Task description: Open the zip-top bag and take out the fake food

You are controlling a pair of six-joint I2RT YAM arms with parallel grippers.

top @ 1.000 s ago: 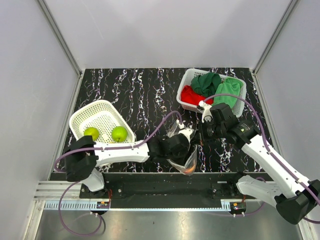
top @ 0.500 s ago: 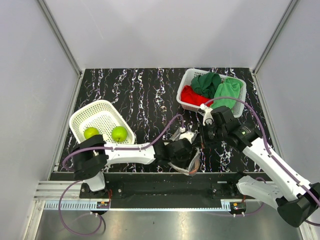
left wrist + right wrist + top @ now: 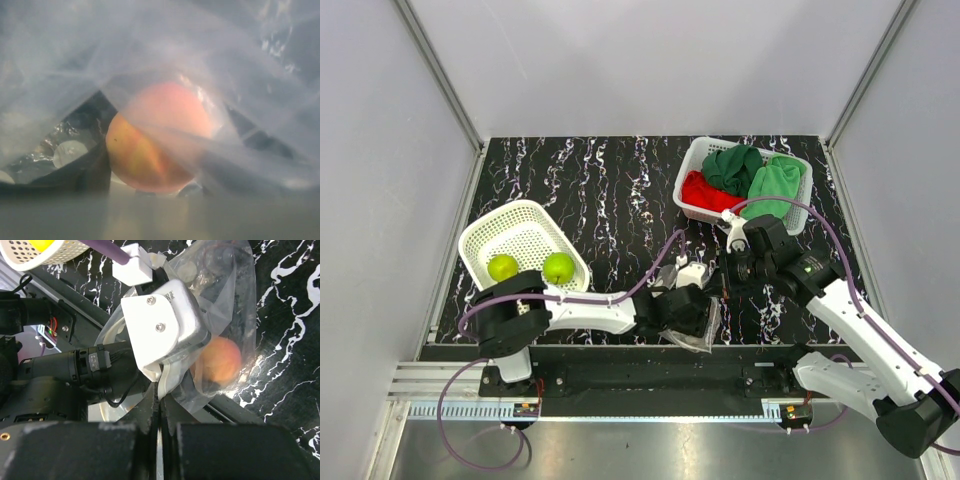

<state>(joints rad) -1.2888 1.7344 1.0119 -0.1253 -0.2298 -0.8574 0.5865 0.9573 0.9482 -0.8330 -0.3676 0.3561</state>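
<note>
While right hand [image 3: 159,410] pinches the zip-top bag [image 3: 230,290], left hand [image 3: 696,318] lies buried in it near the peach [image 3: 157,137]. Left grip: cannot tell.

Black tabletop [image 3: 610,190], white-veined. On its left side: white perforated left basket [image 3: 528,238], set askew to the tabletop's edges. At its far right corner: white perforated right basket [image 3: 688,170], holding red cloth [image 3: 702,192], dark green cloth [image 3: 732,165] and lighter green cloth [image 3: 775,185], bunched together.

White arms [image 3: 860,320], black joints [image 3: 505,322], purple cables [image 3: 116,251]
</note>
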